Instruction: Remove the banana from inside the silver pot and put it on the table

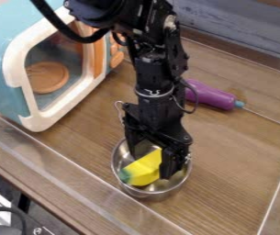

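Brown wood-grain table [246,151], clear rim

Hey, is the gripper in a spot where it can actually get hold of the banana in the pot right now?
Probably yes. The gripper points straight down into the silver pot with its jaws open either side of the banana, and nothing lies between them. The pot's wall may crowd the fingers slightly.

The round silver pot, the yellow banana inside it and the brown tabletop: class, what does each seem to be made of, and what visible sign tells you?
Round silver pot: probably steel, polished; its rim shines and mirrors.
Yellow banana: likely plastic, smooth and evenly coloured, with flat chunky faces.
Brown tabletop: wood or wood-look laminate; grain streaks show, with a slight sheen.
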{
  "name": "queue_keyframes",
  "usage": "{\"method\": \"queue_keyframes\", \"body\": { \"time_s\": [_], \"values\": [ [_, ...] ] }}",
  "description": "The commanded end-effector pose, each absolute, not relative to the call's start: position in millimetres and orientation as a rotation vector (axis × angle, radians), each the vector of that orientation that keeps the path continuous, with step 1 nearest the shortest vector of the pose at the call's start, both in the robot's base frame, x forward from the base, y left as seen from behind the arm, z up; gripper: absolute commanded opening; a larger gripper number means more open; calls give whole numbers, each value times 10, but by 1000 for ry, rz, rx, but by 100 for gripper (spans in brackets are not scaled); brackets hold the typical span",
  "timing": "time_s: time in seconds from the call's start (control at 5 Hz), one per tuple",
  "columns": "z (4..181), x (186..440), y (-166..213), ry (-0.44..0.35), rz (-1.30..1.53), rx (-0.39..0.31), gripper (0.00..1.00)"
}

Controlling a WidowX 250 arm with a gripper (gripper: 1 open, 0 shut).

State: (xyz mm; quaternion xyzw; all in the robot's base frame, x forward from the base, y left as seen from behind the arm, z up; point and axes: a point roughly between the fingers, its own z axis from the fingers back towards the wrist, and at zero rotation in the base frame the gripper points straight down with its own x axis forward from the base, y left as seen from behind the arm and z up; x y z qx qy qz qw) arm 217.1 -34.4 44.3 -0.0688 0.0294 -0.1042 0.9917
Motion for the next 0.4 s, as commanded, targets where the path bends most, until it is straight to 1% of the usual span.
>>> {"method": "queue_keyframes", "body": {
  "time_s": [0.0, 0.2],
  "values": [
    [528, 2220, -321, 13, -200, -142, 100],
    [518, 2213, -310, 15, -194, -146, 100]
  ]
}}
